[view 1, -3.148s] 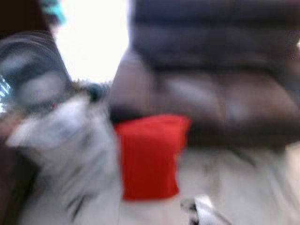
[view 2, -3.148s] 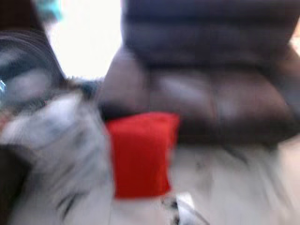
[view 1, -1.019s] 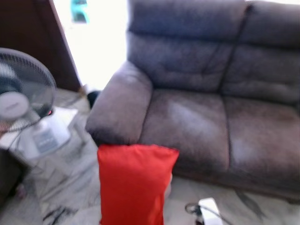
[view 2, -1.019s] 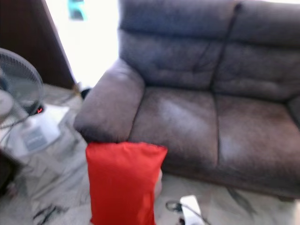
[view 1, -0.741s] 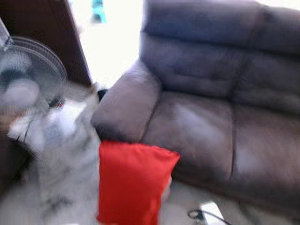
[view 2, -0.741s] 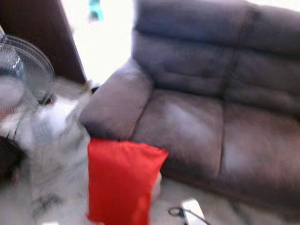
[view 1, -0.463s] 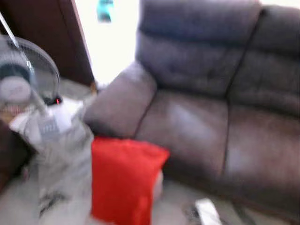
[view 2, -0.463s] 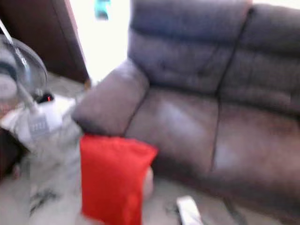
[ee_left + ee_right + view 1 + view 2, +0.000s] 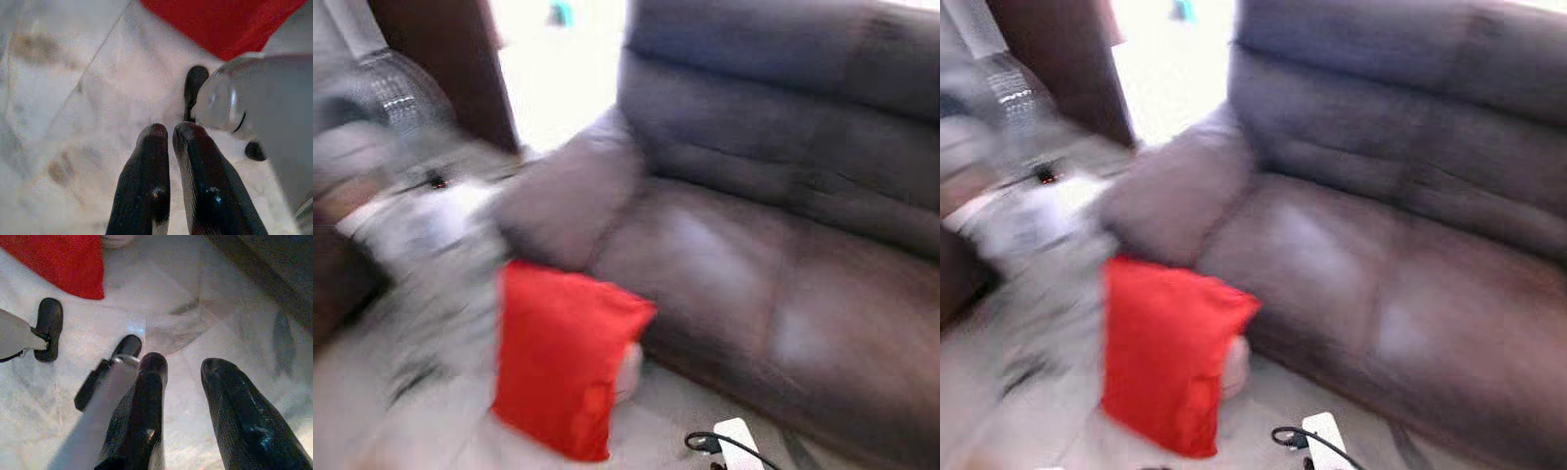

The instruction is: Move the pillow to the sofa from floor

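The red pillow (image 9: 563, 367) stands on edge on the pale marble floor (image 9: 1028, 421), just in front of the dark grey sofa (image 9: 773, 245), near its left armrest; the picture is blurred, so contact cannot be judged. The white right hand (image 9: 739, 443) with its black cable hangs over the floor nearby.

The left hand (image 9: 165, 134) hangs low, pointing down at the floor, its two black fingers pressed almost together and empty. The right hand (image 9: 183, 369) also points down over the floor, its fingers spread apart with nothing between them.

A fan (image 9: 396, 98) stands off to the left.
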Controlling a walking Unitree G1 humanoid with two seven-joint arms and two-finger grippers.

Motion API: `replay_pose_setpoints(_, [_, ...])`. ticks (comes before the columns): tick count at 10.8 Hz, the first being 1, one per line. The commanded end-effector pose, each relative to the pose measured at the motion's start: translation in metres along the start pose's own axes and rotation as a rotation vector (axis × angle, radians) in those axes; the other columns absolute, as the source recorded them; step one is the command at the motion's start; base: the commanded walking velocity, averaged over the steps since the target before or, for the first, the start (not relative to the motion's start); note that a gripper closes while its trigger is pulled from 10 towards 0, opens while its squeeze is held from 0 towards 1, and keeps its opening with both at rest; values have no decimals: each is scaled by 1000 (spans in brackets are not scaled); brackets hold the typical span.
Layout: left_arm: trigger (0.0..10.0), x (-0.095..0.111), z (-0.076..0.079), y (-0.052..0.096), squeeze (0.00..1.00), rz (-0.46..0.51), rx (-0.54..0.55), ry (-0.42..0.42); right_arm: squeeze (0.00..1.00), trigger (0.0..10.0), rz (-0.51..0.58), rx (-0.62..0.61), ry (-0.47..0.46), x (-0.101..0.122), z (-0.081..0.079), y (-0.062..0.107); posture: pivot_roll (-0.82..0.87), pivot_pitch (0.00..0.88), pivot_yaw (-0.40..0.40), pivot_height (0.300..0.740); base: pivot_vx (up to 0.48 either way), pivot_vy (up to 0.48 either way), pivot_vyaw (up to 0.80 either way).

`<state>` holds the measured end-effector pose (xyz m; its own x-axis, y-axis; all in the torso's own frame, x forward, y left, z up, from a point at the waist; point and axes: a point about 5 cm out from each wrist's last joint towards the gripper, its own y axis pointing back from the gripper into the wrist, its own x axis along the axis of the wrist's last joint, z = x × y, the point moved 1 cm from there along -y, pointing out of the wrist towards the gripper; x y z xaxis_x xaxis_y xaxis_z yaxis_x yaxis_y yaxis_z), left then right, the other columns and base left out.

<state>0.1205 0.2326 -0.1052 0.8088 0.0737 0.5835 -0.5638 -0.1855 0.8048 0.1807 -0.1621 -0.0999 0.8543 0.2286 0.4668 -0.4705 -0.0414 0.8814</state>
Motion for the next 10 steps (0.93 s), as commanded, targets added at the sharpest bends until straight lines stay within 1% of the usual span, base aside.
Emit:
replay_pose_setpoints(1, [10000, -12, -3, 4, 0, -37, 12, 9, 0, 10000, -11, 6, 2, -2, -4, 0, 122, 144, -40, 723, 0, 0, 800])
replay_pose_setpoints(2, [10000, -12, -3, 4, 0, -35, 12, 15, 0, 10000, -11, 3, 4, -2, -2, 0, 122, 144, -40, 723, 0, 0, 800])
replay_pose_setpoints(4, [10000, -11, -3, 4, 0, -24, 11, 22, 0, 10000, -12, -13, 6, -2, 13, 1, 122, 144, -40, 723, 0, 0, 800])
replay_pose_setpoints(5, [10000, -12, -3, 4, 0, -28, 13, 23, 0, 10000, -5, -22, -42, -4, 25, 3, 122, 144, -40, 723, 0, 0, 0])
replay_pose_setpoints(6, [10000, -12, -3, 4, 0, -30, 14, 27, 0, 10000, -3, -36, -63, -7, 38, 6, 122, 143, -42, 723, 0, 0, 0])
replay_pose_setpoints(7, [10000, -12, -3, 4, 0, -29, 15, 29, 0, 10000, -16, -40, -62, -12, 46, 8, 122, 142, -43, 723, 0, 0, 0])
replay_pose_setpoints(9, [10000, -12, -3, 4, 0, -25, 15, 27, 0, 10000, -22, -25, -59, -14, 39, 7, 122, 142, -43, 723, 0, 0, 0])
replay_pose_setpoints(10, [10000, -12, -3, 4, 0, -26, 16, 26, 0, 10000, -19, -2, -33, -12, 25, 4, 122, 142, -43, 723, 251, 0, 0])
